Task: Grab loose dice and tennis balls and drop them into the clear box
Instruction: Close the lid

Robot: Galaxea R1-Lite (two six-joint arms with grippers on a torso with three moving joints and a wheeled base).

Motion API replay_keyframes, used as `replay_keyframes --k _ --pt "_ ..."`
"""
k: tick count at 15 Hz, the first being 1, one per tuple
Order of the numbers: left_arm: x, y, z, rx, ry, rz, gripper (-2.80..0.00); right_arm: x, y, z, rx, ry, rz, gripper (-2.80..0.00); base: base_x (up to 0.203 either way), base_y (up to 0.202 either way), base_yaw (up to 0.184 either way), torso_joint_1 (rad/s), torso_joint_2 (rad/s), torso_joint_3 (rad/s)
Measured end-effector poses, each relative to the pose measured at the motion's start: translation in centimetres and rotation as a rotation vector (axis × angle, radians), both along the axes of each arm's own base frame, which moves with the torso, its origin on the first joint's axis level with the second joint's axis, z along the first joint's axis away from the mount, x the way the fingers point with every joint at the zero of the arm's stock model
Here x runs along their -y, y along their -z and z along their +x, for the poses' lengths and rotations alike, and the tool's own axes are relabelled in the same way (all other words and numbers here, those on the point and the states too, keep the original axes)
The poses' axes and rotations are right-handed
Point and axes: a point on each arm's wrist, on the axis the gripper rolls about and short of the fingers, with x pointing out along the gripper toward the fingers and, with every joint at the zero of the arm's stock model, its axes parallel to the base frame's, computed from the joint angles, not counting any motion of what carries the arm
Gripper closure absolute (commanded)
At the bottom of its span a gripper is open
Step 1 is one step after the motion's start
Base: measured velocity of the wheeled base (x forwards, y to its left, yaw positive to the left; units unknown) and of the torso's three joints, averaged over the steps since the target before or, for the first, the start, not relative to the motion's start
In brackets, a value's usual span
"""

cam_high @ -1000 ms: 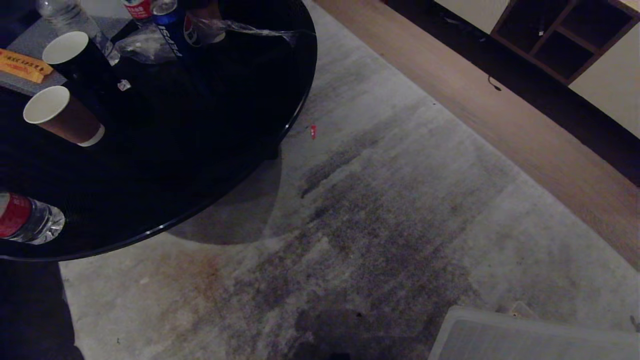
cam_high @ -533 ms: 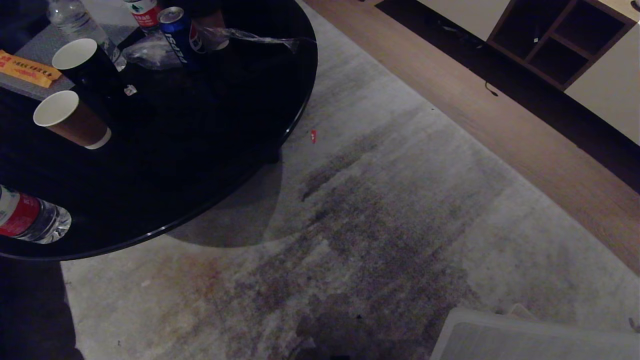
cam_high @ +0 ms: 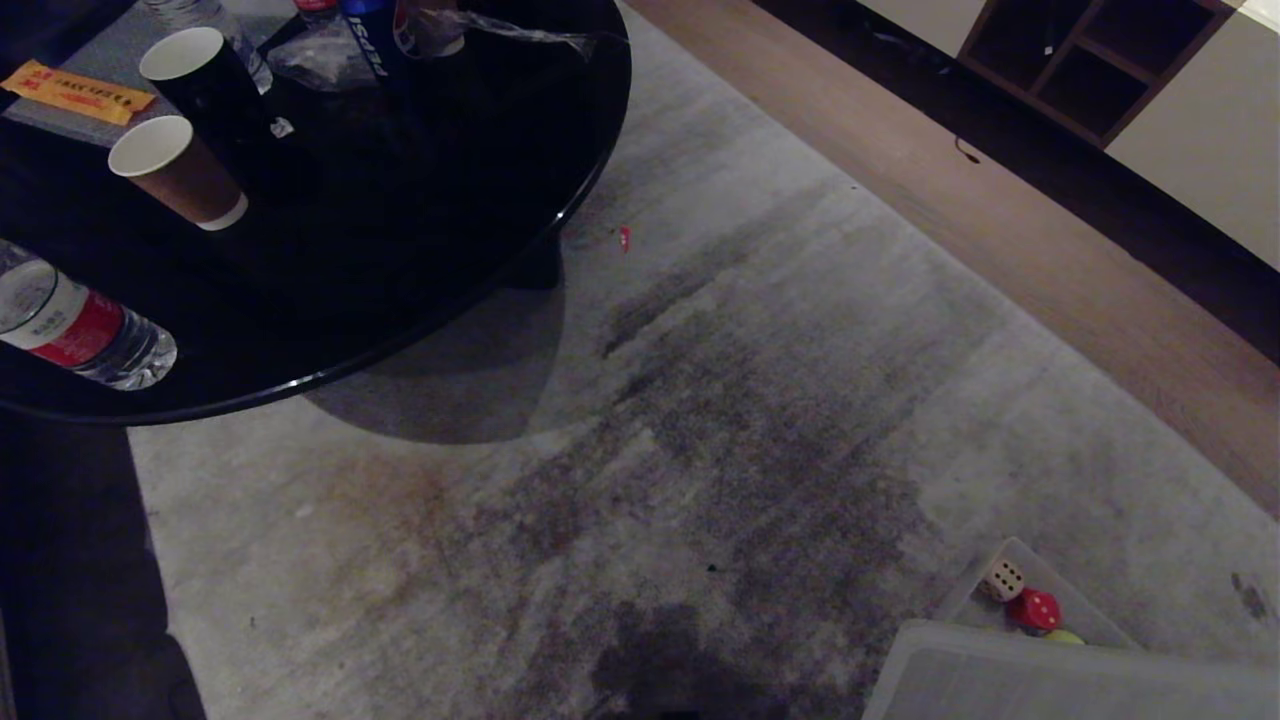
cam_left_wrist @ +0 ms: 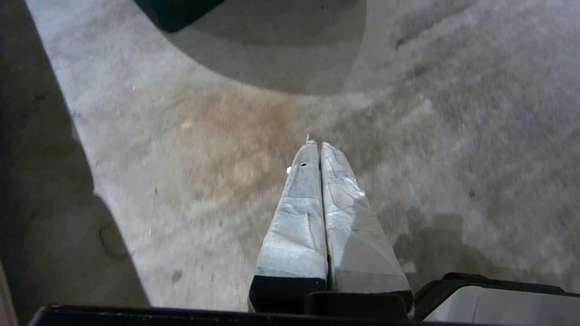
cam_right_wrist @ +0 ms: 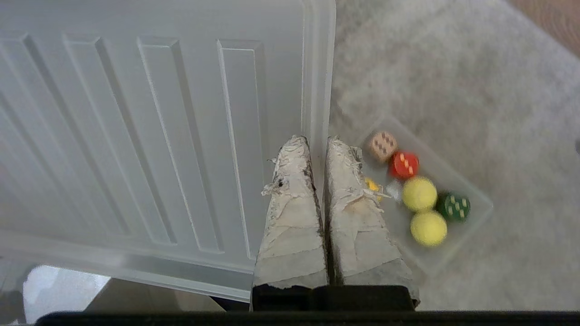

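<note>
Translucent clear box [cam_right_wrist: 471,213] lengthwise away from the right gripper [cam_right_wrist: 318,141], both grippers' fingers together, empty.

Broad open stretch of stained grey carpet [cam_high: 760,400] lies between the round glossy black table [cam_high: 420,200] at left and the flat ribbed translucent plastic lid [cam_high: 1050,680] at lower right; nothing stands on it except a tiny red scrap [cam_high: 624,238] near the table's edge. The shallow clear plastic box [cam_right_wrist: 471,213] sits just beside the lid, its top uncovered. Inside, a cream die [cam_right_wrist: 383,146], red die [cam_right_wrist: 404,165], dark green die [cam_right_wrist: 454,206] and two yellow-green balls [cam_right_wrist: 419,194] crowd its floor. The table overhangs the carpet, with shadowed clearance beneath.
</note>
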Motion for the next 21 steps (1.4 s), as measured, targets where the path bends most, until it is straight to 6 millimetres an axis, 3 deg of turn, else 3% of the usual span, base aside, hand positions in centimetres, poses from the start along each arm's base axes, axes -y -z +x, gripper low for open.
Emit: replay_keyframes --k 7,15,21 --pt "0.0 0.0 0.0 0.0 0.0 -0.001 0.0 0.0 0.0 0.0 0.0 0.0 0.0 0.0 -0.176 0.0 0.0 0.005 0.0 0.003" --pt "0.0 0.0 0.0 0.0 -0.001 -0.001 0.0 0.0 0.0 0.0 0.0 0.0 -0.001 0.0 0.0 0.0 -0.008 0.0 0.0 0.0" --pt "0.0 0.0 0.0 0.0 0.0 -0.001 0.0 0.0 0.0 0.0 0.0 -0.001 0.0 0.0 0.003 0.011 -0.154 0.003 0.0 0.002"
